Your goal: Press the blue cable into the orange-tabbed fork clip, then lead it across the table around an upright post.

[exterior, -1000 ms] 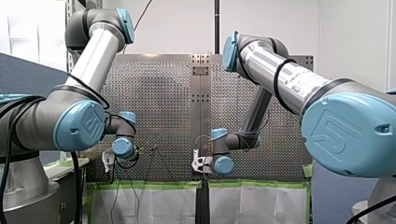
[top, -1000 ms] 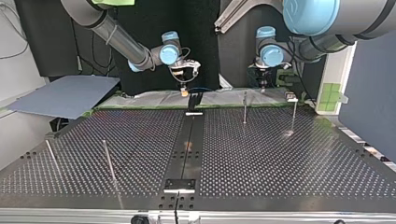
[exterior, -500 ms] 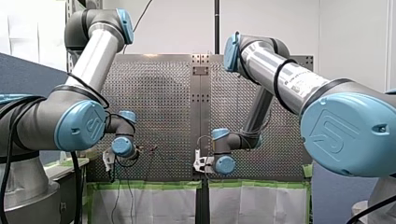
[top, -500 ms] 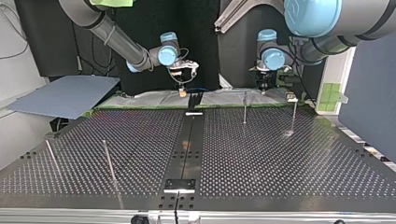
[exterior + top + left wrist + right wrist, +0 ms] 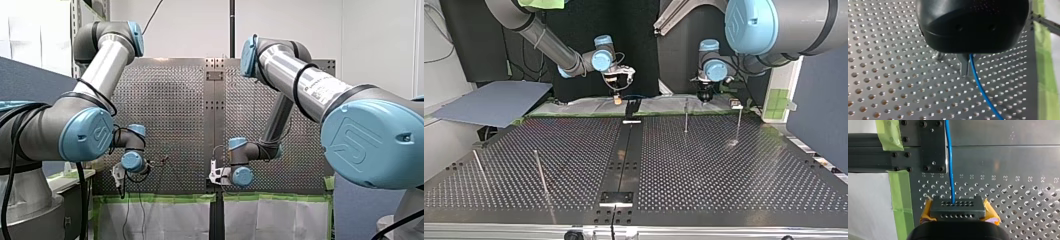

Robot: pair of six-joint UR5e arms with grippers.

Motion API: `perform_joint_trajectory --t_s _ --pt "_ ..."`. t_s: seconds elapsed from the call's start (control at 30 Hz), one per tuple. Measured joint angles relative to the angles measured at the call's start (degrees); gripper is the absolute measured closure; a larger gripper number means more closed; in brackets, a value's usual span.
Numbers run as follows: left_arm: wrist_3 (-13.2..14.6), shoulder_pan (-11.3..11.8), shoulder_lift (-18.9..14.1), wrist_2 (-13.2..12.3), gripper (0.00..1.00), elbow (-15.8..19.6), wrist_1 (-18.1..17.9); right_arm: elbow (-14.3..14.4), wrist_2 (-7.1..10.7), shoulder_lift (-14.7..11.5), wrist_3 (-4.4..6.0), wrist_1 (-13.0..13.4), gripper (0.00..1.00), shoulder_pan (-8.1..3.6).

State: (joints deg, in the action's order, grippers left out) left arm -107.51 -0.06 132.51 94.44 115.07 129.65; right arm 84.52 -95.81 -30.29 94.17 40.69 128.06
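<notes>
The blue cable (image 5: 980, 87) leaves the metal fingers of my left gripper (image 5: 965, 73), which is shut on it just above the perforated table (image 5: 885, 75). In the right wrist view the blue cable (image 5: 949, 165) runs from my right gripper (image 5: 957, 206) away over a black bolted plate (image 5: 933, 145). That gripper, with yellow pads and a black perforated block, is shut on it. In the top view my right gripper (image 5: 617, 99) hangs beside a black fixture (image 5: 632, 106), and my left gripper (image 5: 705, 96) hangs near a thin upright post (image 5: 685, 115). I cannot make out an orange tab.
A second post (image 5: 738, 122) stands at the top view's right, and two leaning rods (image 5: 540, 172) (image 5: 479, 167) at its left. Green tape (image 5: 898, 195) lines the table's edge by my right gripper. A grey board (image 5: 494, 102) lies off the table's left corner.
My left gripper has sunk a little toward the table. My right gripper has drifted slightly to the top view's left. Both keep hold of the cable.
</notes>
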Motion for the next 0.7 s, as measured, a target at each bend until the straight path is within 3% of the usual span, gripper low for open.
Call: perform_joint_trajectory --t_s 0.33,0.5,0.7 --pt "-0.05 0.64 -0.04 -0.17 1.00 -1.09 0.42 -0.14 0.18 0.00 -0.38 0.14 1.00 0.25" --pt "0.86 0.72 -0.04 -0.18 1.00 -1.02 2.07 -0.17 0.54 0.00 -1.02 0.16 1.00 0.55" --pt "2.01 0.74 -0.04 -1.05 1.00 -1.07 2.90 -0.69 0.61 0.00 -0.92 0.06 1.00 0.22"
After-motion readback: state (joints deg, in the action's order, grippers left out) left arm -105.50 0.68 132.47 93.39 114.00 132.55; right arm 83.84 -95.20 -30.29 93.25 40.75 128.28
